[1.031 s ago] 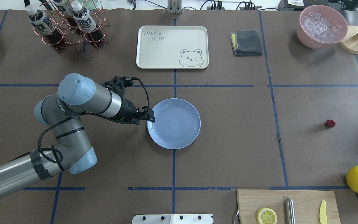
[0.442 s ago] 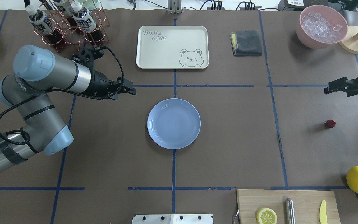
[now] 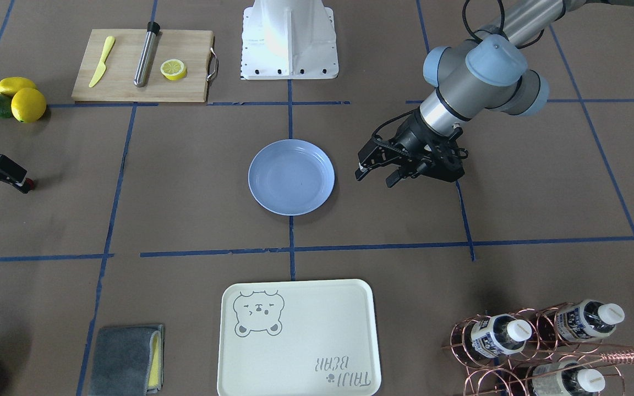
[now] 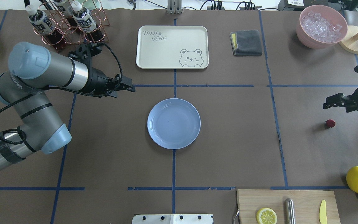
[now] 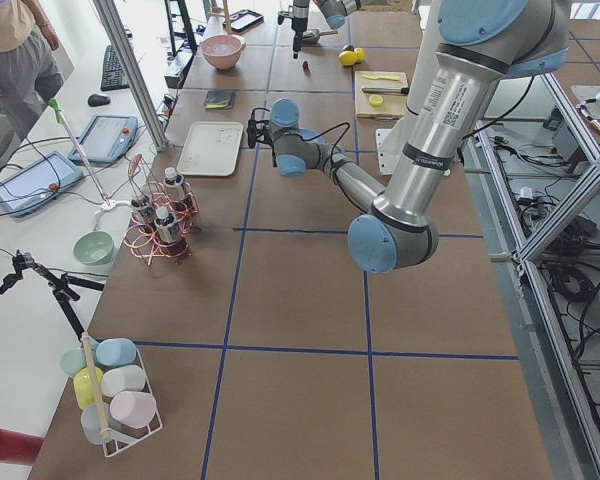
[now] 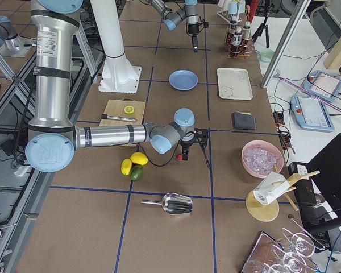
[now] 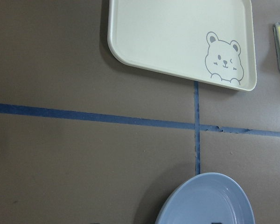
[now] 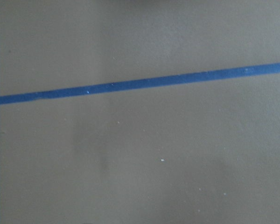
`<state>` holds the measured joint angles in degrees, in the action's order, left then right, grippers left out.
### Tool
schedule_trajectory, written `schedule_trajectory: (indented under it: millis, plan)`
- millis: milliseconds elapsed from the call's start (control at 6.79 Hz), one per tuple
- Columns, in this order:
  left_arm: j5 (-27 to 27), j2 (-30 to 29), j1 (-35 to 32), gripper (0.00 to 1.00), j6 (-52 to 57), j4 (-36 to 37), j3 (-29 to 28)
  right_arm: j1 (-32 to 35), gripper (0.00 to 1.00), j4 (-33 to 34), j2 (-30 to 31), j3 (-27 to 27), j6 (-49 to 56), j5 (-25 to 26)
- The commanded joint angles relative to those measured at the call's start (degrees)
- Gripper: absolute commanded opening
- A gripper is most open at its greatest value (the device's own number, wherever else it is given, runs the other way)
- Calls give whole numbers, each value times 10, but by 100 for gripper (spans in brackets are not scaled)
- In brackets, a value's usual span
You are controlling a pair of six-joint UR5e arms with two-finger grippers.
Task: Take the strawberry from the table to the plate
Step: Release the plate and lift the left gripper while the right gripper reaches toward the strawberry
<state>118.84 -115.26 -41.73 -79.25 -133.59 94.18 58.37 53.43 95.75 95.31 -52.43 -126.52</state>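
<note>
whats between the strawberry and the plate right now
Nothing stands between the strawberry and the plate: only bare table crossed by one blue tape line, as the overhead view shows.

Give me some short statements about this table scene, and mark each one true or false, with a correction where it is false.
1. The strawberry lies on the table, outside the plate. True.
2. The right end effector grips the strawberry. False: it is open near the berry and grips nothing.
3. The left end effector is open and empty. True.
4. The grey cloth lies on the tray. False: it lies on the table beside the tray.
</note>
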Motion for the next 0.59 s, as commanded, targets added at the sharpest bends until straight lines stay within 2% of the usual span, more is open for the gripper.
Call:
schedule_trajectory:
  millis: [0,442]
  plan:
    - [-2,0,0,84,0,0,6,-27,95,2,2,-17,0,6]
    - [-3,1,-1,84,-1,0,9,-41,88,4,-3,-24,0,18]
